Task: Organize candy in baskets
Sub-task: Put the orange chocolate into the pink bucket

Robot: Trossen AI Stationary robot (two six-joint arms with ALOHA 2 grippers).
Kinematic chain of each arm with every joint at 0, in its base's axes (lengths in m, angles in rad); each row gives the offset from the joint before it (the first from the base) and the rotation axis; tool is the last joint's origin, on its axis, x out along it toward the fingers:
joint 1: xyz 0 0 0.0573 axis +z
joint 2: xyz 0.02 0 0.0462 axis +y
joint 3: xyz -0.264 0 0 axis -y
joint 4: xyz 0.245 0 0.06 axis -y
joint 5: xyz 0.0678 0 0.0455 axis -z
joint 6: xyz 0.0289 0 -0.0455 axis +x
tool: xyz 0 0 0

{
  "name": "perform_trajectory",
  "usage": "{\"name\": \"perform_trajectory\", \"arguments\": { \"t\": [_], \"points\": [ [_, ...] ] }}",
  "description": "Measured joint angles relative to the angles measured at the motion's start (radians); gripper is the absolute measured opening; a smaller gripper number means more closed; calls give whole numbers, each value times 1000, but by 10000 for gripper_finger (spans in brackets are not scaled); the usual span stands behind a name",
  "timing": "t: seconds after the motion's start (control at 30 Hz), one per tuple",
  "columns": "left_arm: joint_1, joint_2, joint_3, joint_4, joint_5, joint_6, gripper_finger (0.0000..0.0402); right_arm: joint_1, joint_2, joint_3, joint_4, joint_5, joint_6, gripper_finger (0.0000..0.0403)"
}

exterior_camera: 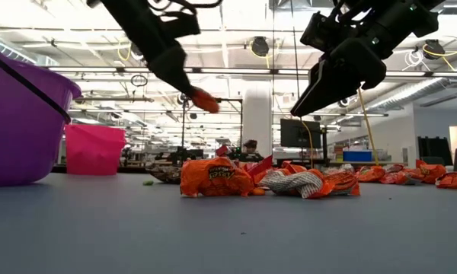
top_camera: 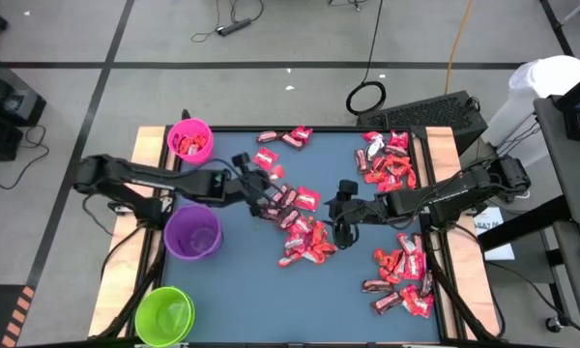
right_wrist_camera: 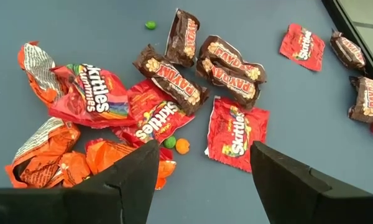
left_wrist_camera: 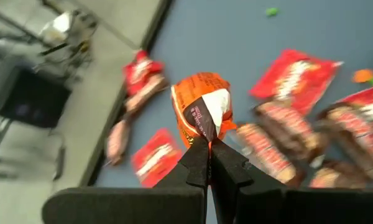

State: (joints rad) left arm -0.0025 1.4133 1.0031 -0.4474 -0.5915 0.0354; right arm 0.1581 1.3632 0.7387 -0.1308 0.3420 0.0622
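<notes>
The left wrist view and the low view show the left claw [left_wrist_camera: 209,144] pinching an orange candy [left_wrist_camera: 202,112].

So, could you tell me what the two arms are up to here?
They are sorting candy into tubs. The left gripper is shut on an orange wrapped piece, lifted clear of the table beside the middle pile. The right gripper hangs open over that pile, holding nothing. The pink tub already has some candy in it; the purple tub and green tub look empty.
</notes>
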Motion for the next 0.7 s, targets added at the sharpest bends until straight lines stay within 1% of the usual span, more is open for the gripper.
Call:
{"name": "perform_trajectory", "arguments": {
  "t": [0.17,0.37,0.7],
  "points": [
    [54,-112,0,-129,-34,-22,8,0,0,0,-2,0,-2,239],
    [151,-230,0,-267,-53,-31,8,0,0,0,1,0,-20,239],
    [392,-360,0,-440,-53,-50,8,0,0,0,6,-1,-21,239]
  ]
}}
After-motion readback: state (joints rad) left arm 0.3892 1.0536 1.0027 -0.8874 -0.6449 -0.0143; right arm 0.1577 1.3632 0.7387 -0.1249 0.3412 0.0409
